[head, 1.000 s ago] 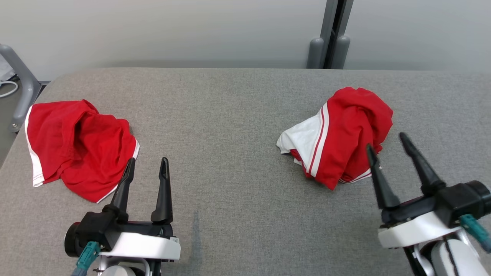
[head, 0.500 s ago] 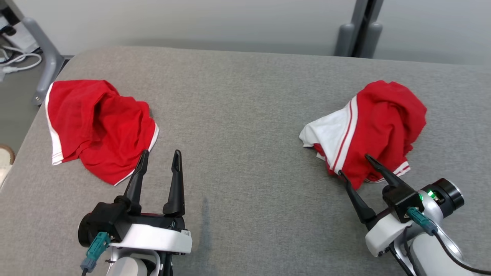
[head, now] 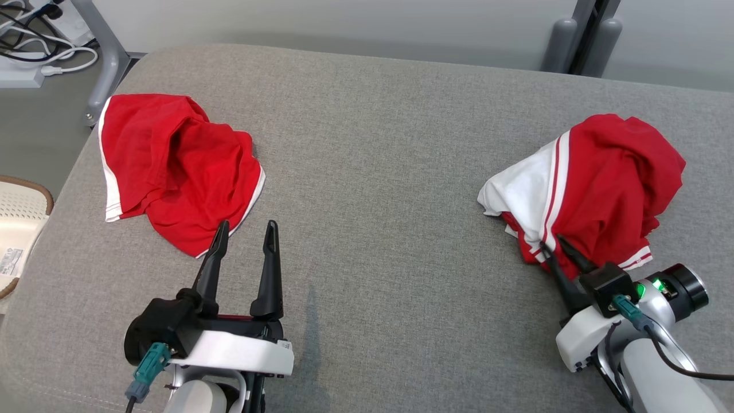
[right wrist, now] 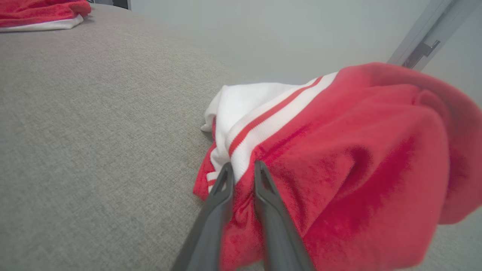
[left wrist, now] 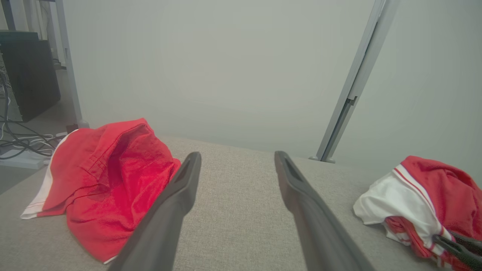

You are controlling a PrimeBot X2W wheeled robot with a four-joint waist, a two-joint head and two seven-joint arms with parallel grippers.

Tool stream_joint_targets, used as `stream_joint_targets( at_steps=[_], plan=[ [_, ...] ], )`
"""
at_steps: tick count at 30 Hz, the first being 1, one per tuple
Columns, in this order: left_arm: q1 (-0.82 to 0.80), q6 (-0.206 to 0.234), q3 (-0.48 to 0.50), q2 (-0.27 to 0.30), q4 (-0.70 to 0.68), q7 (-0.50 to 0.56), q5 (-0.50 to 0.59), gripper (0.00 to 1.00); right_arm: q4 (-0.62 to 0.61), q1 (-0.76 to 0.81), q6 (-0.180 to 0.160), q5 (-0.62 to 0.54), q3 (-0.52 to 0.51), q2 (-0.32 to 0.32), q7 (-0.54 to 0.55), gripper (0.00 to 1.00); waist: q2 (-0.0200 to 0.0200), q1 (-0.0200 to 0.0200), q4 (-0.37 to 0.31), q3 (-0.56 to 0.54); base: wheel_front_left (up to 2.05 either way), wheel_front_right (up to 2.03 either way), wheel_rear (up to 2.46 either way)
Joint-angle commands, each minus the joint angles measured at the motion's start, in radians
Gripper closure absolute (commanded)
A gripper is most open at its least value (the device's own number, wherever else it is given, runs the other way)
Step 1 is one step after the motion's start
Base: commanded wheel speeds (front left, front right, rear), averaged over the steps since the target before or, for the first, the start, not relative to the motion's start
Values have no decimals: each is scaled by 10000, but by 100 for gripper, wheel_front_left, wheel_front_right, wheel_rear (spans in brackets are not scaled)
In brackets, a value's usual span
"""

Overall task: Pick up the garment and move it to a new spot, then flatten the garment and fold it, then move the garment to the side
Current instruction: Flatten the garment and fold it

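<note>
Red-and-white garment (head: 608,178) bunches just ahead of the right gripper (head: 551,242), whose fingers pinch its near hem; left gripper (head: 247,225), spread, sits well apart

A robot test lab.
Padded grey table (head: 373,143) under the left gripper (head: 247,225); ahead, a bare pale wall (left wrist: 211,67) and metal post (left wrist: 353,90); far to its left, power strip (head: 20,76) and loose cables (head: 34,54) on the floor (head: 37,135).

Grey fabric worktop (head: 373,143) against a plain pale wall (head: 344,23). Cables (head: 63,54) on the floor (head: 34,132) upper left, grey post (head: 559,46) upper right.
</note>
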Motion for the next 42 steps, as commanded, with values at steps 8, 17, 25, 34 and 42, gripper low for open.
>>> stream_joint_targets(
  at_steps=[8, 17, 25, 34, 42],
  plan=[
    [-110, 73, 55, 32, 35, -13, -51, 0, -295, -118, -3, 269, -108, 241, -53, 100, 0, 0, -55, -139, 0, 0, 0],
    [200, -59, -104, 32, 271, -13, -31, 0, -1244, -682, -3, 1715, 1231, 696, -53, 100, 0, 0, -219, -888, 0, 0, 0],
    [612, -74, -208, 31, 406, -13, -106, 0, -1749, -2903, -3, 4116, 2934, 1159, -53, 100, 0, 0, -285, -1801, 0, 0, 0],
    [1062, -5, -50, 32, 290, -13, -172, 0, -2251, -4588, -3, 8489, 1120, 1320, 407, 100, 0, 0, -492, -2190, 0, 0, 0],
    [608, -62, -262, 31, 176, -12, -195, 0, 582, -3737, 5, 10130, -971, -383, 1657, 100, 0, 0, -514, -1429, 0, 0, 0]
  ],
)
